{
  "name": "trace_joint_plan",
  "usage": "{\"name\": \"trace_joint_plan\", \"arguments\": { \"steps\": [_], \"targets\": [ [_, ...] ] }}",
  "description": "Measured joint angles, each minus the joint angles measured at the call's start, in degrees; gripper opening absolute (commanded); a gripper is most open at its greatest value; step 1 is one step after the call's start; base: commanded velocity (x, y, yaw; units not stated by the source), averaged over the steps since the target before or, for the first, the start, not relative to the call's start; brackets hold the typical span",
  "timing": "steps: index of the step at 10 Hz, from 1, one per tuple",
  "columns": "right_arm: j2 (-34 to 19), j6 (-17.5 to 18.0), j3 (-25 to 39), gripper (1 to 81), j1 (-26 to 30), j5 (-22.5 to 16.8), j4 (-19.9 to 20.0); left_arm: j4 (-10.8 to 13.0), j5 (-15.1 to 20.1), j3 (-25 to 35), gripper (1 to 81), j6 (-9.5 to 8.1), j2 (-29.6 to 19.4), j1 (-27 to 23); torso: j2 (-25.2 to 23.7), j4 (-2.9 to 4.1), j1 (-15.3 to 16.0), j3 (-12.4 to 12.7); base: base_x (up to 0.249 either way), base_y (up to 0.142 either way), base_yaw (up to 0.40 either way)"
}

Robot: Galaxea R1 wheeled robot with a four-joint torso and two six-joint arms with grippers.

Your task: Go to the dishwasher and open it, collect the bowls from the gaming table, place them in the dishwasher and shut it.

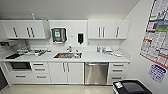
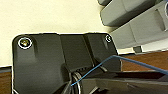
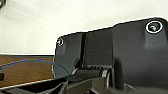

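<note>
Looking from near to far, both wrist views show pale floor and a brown wooden strip, where I cannot tell how the jaws stand. The head view shows a dark bin (image 1: 131, 87) close at the right, then open pale floor (image 1: 57, 88), then the closed dishwasher (image 1: 96, 73) under the counter (image 1: 90, 58), right of the sink (image 1: 64, 55).
</note>
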Motion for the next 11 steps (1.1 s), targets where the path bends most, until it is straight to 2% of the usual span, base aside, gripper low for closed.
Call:
{"name": "trace_joint_plan", "arguments": {
  "steps": [11],
  "targets": [
    [0.00,0.00,0.00,81.1,0.13,0.05,0.00,0.00,0.05,0.00,81.1,0.00,0.02,0.05,0.00,0.00,-0.02,0.02,0.090,0.000,0.000]
  ]
}}
